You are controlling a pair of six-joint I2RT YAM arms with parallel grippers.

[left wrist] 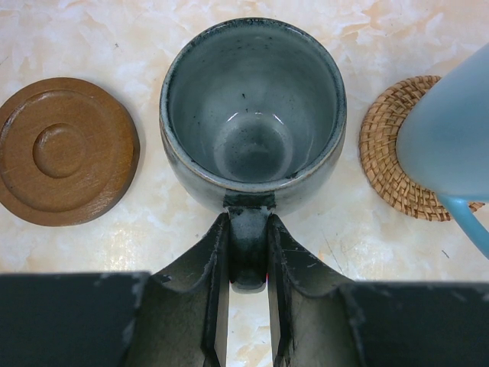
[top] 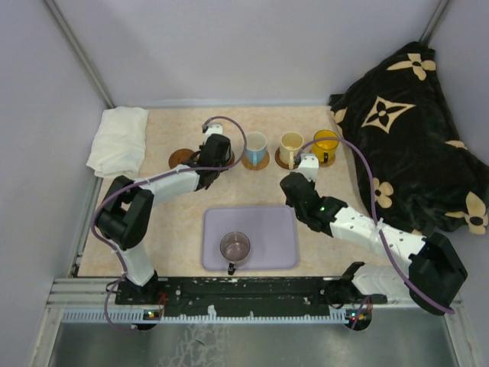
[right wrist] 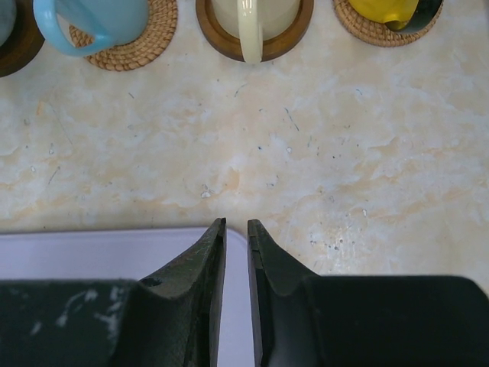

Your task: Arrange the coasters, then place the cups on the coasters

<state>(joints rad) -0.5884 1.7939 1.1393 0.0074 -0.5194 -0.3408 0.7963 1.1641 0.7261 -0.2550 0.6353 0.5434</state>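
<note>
My left gripper [left wrist: 248,218] is shut on the handle of the grey-green cup [left wrist: 252,115], which stands upright; what is under it is hidden. To its left lies a bare brown wooden coaster [left wrist: 65,149]. On its right, the white and light blue cup [left wrist: 451,130] stands on a woven coaster [left wrist: 386,157]. From above, the left gripper [top: 212,153] covers the grey-green cup. The cream cup [top: 291,144] and the yellow cup [top: 326,144] each stand on a coaster. The purplish cup [top: 234,247] sits on the lavender tray [top: 275,229]. My right gripper [right wrist: 236,223] is shut and empty, over the tray's far right corner.
A folded white cloth [top: 118,140] lies at the back left. A dark blanket with tan flowers [top: 412,122] fills the back right. A dark brown coaster edge [right wrist: 19,50] shows left of the blue cup [right wrist: 99,15] in the right wrist view.
</note>
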